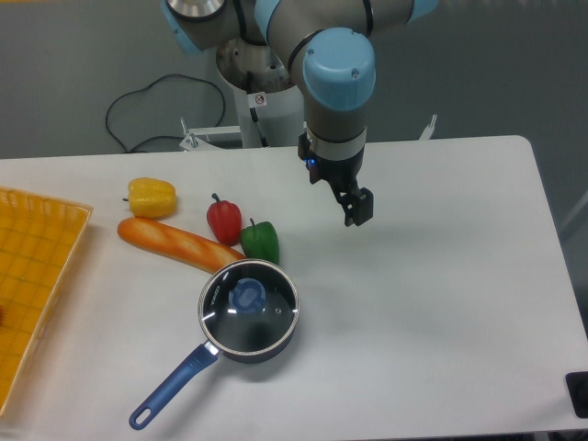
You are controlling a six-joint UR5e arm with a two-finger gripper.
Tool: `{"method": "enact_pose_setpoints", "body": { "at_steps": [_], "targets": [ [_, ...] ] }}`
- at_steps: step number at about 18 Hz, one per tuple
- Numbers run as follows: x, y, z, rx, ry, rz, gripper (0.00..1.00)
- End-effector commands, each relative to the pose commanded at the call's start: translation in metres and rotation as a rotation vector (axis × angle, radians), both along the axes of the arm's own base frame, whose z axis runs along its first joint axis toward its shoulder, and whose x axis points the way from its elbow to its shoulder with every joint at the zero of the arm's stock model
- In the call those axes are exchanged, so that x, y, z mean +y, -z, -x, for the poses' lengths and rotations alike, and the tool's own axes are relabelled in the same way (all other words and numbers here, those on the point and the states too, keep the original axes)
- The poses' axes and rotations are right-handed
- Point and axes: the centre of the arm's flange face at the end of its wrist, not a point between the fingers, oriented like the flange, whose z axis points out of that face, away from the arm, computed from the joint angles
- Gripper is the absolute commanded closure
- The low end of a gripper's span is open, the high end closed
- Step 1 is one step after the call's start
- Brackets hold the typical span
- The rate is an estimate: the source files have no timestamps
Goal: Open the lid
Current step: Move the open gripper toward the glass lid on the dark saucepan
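Nearest, the pan (241,331) sits with its blue handle pointing toward the front-left corner of the table (441,303); the lid (249,306) rests flat on it, knob up. Just behind lie a baguette (175,243) and 3 peppers — green (261,242), red (224,220), yellow (151,197). A yellow tray (37,276) sits at the left edge. Farther back the gripper (356,208) hangs empty above the table, well apart from the lid — its opening I cannot tell.

Arm bent downward, claw (357,209) hanging free — holding nothing
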Motion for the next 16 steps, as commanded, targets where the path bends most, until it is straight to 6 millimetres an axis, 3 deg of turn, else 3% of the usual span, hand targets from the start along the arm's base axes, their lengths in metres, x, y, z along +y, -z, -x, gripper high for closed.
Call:
{"method": "enact_pose_setpoints", "body": {
  "at_steps": [16],
  "targets": [
    [0.0051, 0.0029, -0.0033, -0.04, -0.058, -0.047, 0.0]
  ]
}}
